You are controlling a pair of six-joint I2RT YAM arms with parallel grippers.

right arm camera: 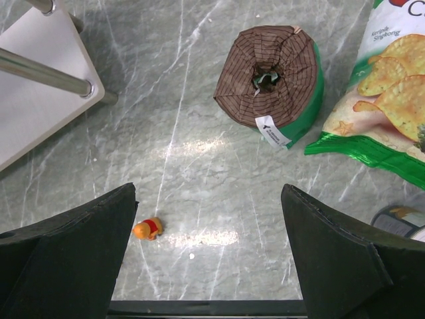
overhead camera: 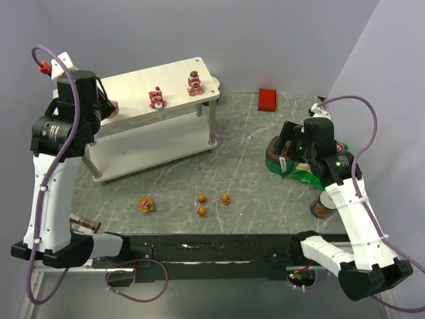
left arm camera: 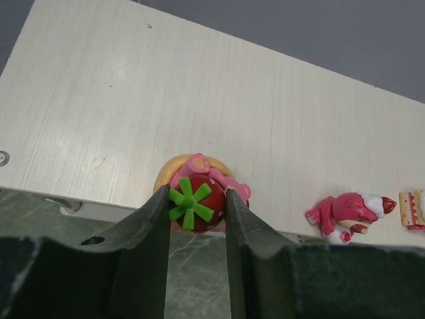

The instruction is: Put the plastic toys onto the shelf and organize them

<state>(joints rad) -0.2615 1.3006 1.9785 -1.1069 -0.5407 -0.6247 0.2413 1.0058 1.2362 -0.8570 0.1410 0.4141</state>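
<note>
L tool (left arm camera: 197,196) clamped on strawberry bear (left arm camera: 193,205) at shelf (left arm camera: 133,100) edge — R tool (right arm camera: 207,193) apart (cylinder (right arm camera: 269,76), chip bag (right arm camera: 392,86) nearby).

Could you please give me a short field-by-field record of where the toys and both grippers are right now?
Left gripper: shut on a strawberry bear at the top board's edge
Right gripper: open, empty, above the table
Shelf: two more strawberry bears on the top board
Still to place: flower-faced toy and three small orange bears, on the table in front of the shelf
</note>
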